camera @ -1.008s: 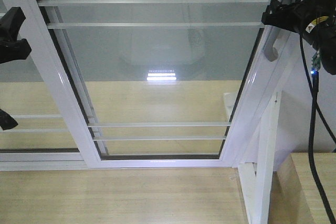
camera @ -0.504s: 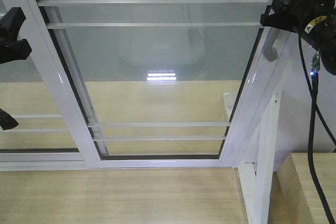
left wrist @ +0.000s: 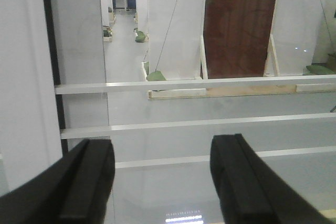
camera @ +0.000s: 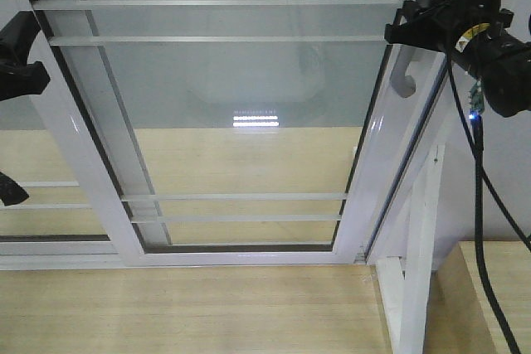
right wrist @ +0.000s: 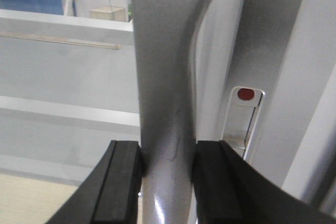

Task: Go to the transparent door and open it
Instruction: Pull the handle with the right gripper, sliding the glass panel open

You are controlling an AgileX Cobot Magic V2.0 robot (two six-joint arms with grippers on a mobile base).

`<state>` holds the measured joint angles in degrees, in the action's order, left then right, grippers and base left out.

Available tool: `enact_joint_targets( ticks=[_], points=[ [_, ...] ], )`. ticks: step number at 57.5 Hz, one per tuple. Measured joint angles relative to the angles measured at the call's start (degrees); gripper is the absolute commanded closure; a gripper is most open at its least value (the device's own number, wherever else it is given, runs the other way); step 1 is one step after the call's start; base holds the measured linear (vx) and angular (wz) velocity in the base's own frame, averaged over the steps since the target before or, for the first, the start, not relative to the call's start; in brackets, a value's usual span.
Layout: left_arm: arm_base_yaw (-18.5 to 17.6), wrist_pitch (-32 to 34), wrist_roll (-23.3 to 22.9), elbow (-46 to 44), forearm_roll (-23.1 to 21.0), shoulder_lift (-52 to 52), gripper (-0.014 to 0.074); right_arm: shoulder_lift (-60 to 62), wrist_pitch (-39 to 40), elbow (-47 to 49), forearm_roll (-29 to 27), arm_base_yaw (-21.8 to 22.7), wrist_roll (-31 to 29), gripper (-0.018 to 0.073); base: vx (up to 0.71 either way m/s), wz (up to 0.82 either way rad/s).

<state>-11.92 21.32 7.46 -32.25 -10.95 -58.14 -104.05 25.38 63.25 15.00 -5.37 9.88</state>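
The transparent door [camera: 232,113] has slid towards the left of the frame since a moment ago. A thin dark gap now runs down beside its right stile, and the right gripper [right wrist: 167,182] has gone left with it. Its jaws are clamped on the curved grey handle [right wrist: 163,77], one black pad pressed to each side of the bar. Just right of the handle in the wrist view, a small slot in the white frame shows a red dot [right wrist: 245,94].

The left gripper [left wrist: 163,182] hangs at the far left edge of the front view, jaws apart with nothing between them, facing the glass and its thin white bars.

The floor [camera: 207,304] in the lower part of the frame is pale wood, and a bright ceiling light [camera: 255,119] is mirrored in the middle of the pane. A white post [camera: 415,271] stands at the lower right, with a black cable [camera: 481,205] hanging past it. Through the glass, a light grey corridor runs away between white walls in the upper left, with a dark red-brown panel [left wrist: 239,24] at the upper right. Low white planters [left wrist: 145,68] along the corridor hold something green.
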Motion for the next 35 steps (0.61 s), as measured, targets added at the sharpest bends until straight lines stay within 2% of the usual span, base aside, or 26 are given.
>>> enact_joint_targets(
  ticks=[14,25,35],
  points=[
    [0.00,0.00,0.00,0.00,0.00,0.00,0.0083,0.73,-0.07,-0.12,1.27,-4.60,0.02,0.0419,0.00,0.00],
    [0.00,0.00,0.04,0.00,0.00,0.00,0.0083,1.31,2.46,-0.12,5.48,-8.70,0.02,0.0417,0.00,0.00],
    [0.00,-0.36,0.04,0.00,0.00,0.00,0.0083,2.41,-0.86,-0.12,7.35,-9.48,0.30,0.0417,0.00,0.00]
  ],
)
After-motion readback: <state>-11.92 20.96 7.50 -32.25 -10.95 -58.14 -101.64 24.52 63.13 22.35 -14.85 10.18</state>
